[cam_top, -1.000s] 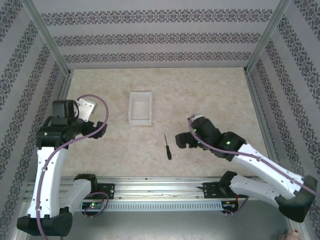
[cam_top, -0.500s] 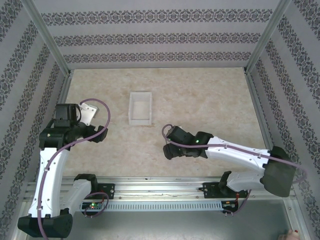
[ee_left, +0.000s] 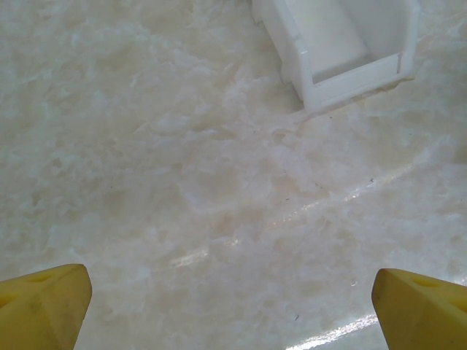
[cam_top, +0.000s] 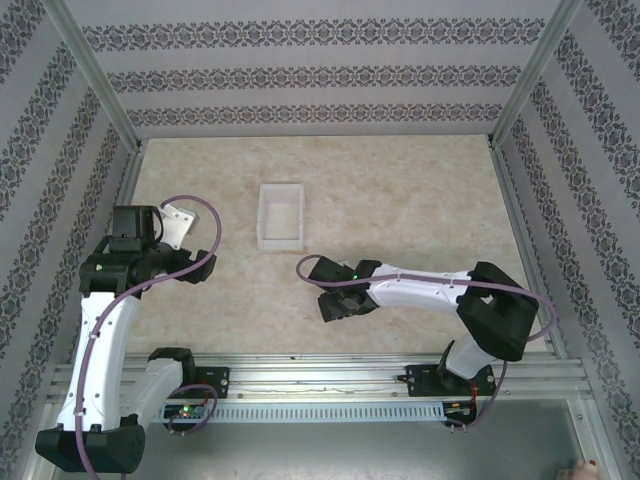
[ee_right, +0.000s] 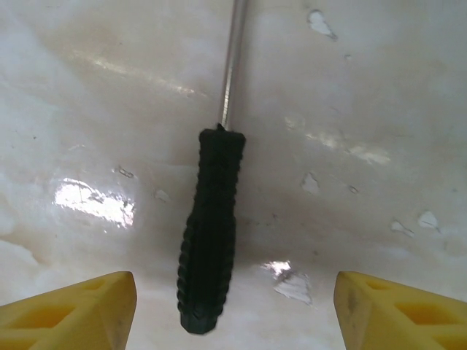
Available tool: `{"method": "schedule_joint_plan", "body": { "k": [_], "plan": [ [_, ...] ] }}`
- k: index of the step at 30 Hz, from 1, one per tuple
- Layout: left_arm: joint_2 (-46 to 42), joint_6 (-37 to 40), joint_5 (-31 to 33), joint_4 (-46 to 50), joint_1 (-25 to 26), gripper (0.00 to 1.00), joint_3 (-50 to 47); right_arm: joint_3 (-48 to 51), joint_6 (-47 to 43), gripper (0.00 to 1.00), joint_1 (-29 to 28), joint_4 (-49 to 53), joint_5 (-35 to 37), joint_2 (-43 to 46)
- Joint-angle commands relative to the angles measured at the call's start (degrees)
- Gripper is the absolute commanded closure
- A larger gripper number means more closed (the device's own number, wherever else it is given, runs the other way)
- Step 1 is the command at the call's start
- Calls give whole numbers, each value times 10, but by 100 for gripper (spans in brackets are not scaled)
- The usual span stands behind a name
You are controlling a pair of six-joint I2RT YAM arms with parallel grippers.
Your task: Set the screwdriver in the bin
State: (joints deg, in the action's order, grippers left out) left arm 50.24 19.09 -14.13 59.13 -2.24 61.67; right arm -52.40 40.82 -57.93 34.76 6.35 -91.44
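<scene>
1. Right wrist view: the screwdriver [ee_right: 211, 219] lies flat on the table [ee_right: 379, 109]. It is between the 2 yellow fingertips [ee_right: 69, 310] of the right gripper [ee_right: 235, 313].
2. The black handle is the near part. The thin metal shaft points away and runs off the top of the picture.
3. The right gripper is spread wide. 1 fingertip is out on each side of the handle, and neither one touches it. It is not holding anything.
4. In the top external view, the right arm reaches across to the left. Its gripper [cam_top: 335, 303] is over the table near the front middle. The screwdriver is hidden under the gripper there.
5. The bin [cam_top: 263, 215] sits on the table farther back and a bit to the left of the right gripper. The 2 are apart. The screwdriver is on the table outside the bin.
6. The left gripper [cam_top: 172, 222] is on the left side of the table, to the left of the bin and well apart from it.
7. In the left wrist view, the left gripper's 2 yellow fingertips [ee_left: 44, 306] are far apart. It is spread wide too, and it holds nothing.
8. Pale, shiny table lies below the left gripper. The white bin [ee_left: 350, 76] is at the top right of that picture, past the fingertips and not touching them.
</scene>
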Motion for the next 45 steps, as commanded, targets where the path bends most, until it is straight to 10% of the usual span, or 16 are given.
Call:
{"method": "schedule_joint_plan", "body": {
  "k": [1, 30, 45],
  "plan": [
    [-8, -1, -6, -12, 5, 1, 9, -18, 15, 28, -8, 2, 3, -26],
    [2, -5, -14, -17, 5, 1, 8, 30, 41, 49, -10, -32, 38, -63],
    [8, -9, -21, -9, 4, 1, 24, 38, 20, 78, 1, -36, 32, -39]
  ]
}}
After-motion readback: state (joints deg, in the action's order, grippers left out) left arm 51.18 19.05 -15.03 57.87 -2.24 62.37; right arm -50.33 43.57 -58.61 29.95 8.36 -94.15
